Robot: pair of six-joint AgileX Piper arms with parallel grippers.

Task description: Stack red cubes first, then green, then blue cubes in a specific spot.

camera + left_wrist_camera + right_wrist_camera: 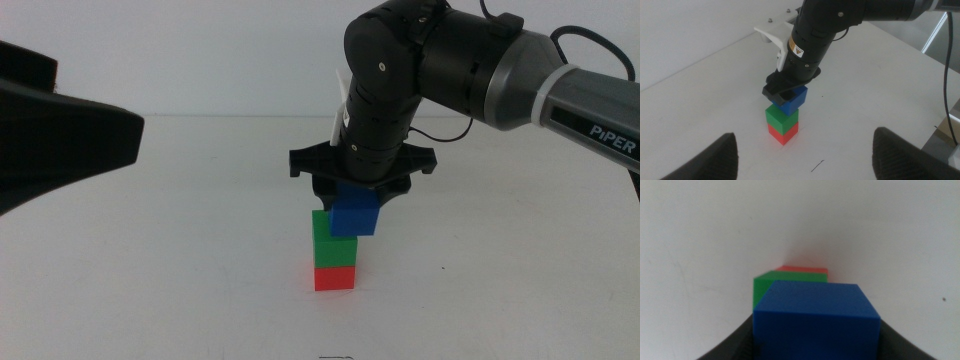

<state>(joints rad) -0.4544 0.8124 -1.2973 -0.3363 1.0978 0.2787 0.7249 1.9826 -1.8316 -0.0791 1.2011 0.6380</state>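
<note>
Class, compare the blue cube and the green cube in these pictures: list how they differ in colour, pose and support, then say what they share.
1. The blue cube is deep blue; the green cube is green.
2. The blue cube is held in the jaws of the right gripper; the green cube is ungripped.
3. The green cube sits squarely on the red cube; the blue cube is offset and slightly turned over the green one.

Both look the same size, matte and plain. The left gripper waits open.

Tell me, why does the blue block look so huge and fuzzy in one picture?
Right wrist view: the blue cube sits right at the lens, held by the right gripper, so it looms large and soft. Middle view: sharp, same size as the green cube.
</note>
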